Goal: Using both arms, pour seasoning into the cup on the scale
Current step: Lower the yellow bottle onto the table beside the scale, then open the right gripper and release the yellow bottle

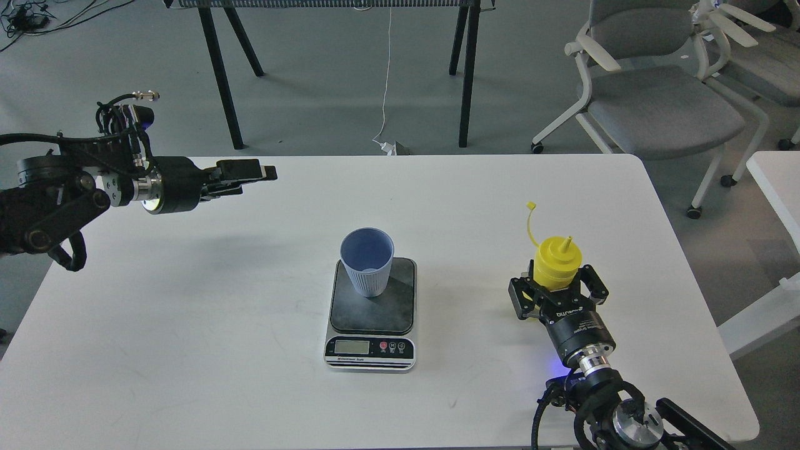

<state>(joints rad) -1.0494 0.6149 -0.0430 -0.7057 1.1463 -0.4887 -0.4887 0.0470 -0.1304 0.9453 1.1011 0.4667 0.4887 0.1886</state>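
Observation:
The light-blue cup (367, 260) stands upright at the back of the scale's (371, 314) dark plate, mid-table. My right gripper (557, 292) is shut on the yellow seasoning bottle (556, 263), which is upright to the right of the scale and low over the table. Its nozzle is uncovered and the cap strap sticks up to the left. The bottle's lower body is hidden behind the gripper, so I cannot tell if it touches the table. My left gripper (259, 174) is open and empty, hovering over the table's far left, well apart from the cup.
The white table (187, 350) ends just right of my right arm. Grey office chairs (656, 94) stand beyond the far right corner. Black table legs (219, 69) and a white cable are on the floor behind.

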